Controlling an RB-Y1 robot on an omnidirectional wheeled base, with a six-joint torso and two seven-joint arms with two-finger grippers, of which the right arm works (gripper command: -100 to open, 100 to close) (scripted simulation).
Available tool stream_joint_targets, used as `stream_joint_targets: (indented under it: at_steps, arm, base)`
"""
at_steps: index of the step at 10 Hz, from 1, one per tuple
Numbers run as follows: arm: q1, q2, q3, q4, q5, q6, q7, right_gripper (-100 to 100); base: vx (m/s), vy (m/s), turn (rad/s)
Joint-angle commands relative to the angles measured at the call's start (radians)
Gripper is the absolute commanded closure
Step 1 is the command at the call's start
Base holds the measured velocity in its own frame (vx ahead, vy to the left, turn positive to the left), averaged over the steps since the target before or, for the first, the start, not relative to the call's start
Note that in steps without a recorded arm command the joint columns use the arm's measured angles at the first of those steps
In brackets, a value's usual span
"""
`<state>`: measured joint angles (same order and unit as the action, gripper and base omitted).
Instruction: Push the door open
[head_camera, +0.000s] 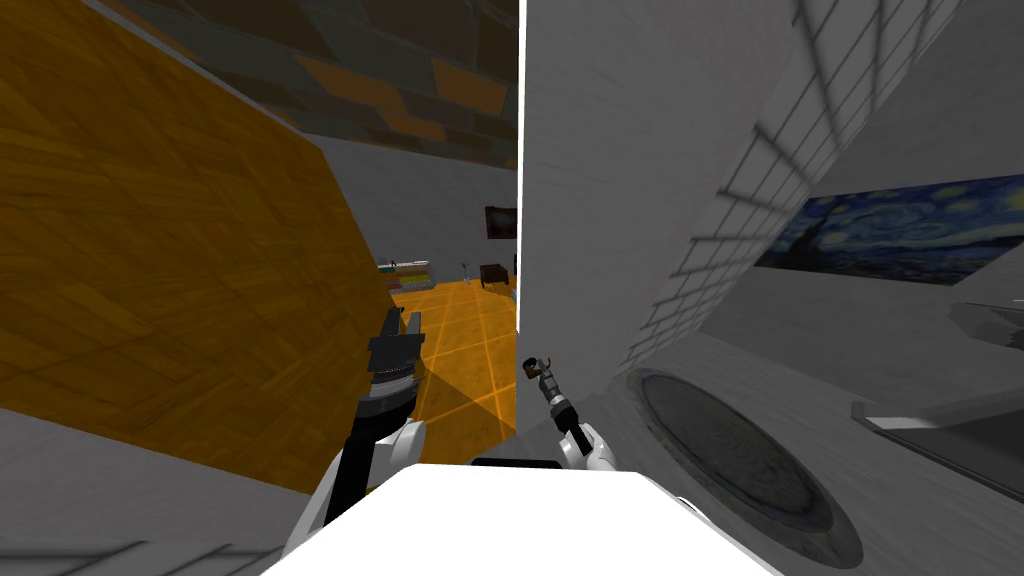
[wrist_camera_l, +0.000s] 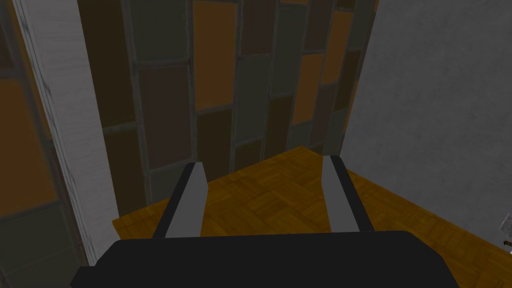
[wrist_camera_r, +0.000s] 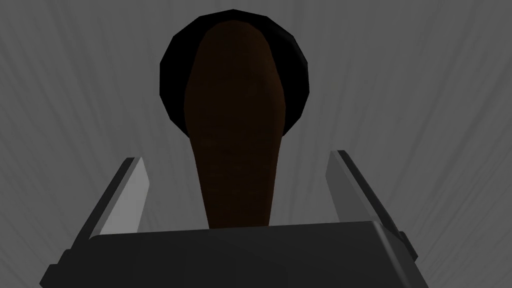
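A grey door (head_camera: 600, 200) stands ajar straight ahead, its bright free edge running down the middle of the head view. On its grey face sits a dark brown lever handle (wrist_camera_r: 235, 125) on a round black plate (wrist_camera_r: 172, 85). My right gripper (head_camera: 535, 364) is low at that door edge. In the right wrist view it (wrist_camera_r: 236, 159) is open, with the lever lying between its fingers (wrist_camera_r: 127, 195) and touching neither. My left gripper (head_camera: 398, 318) is raised beside a brown wood-patterned panel (head_camera: 170, 270). It is open (wrist_camera_l: 262, 162) and holds nothing.
Through the gap (head_camera: 465, 340) between panel and door lies a room with an orange tiled floor and low furniture (head_camera: 405, 272) at its far wall. To the right are a dark blue painting (head_camera: 900, 240), a round dark disc (head_camera: 740, 460) and a ledge (head_camera: 930, 420).
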<state>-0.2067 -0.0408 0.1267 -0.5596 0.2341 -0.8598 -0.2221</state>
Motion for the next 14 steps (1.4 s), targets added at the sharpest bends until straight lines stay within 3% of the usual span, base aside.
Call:
stream_joint_targets:
  at_steps: [1, 6, 10, 13, 14]
  arm:
    - [0.0, -0.001, 0.0, 0.001, 0.0, 0.0, 0.0, 100]
    - [0.0, -0.001, 0.0, 0.001, 0.0, 0.0, 0.0, 100]
    - [-0.004, -0.019, -0.032, 0.0, -0.021, 0.007, 0.018, 100]
    - [-0.004, -0.019, -0.032, 0.0, -0.021, 0.007, 0.018, 100]
    - [-0.003, -0.027, -0.052, 0.0, -0.034, 0.01, 0.029, 100]
  base:
    - [-0.008, -0.002, -0.005]
    - [-0.007, -0.003, 0.004]
    - [0.132, 0.085, -0.031]
    - [0.065, 0.026, 0.007]
    - [0.139, 0.078, -0.066]
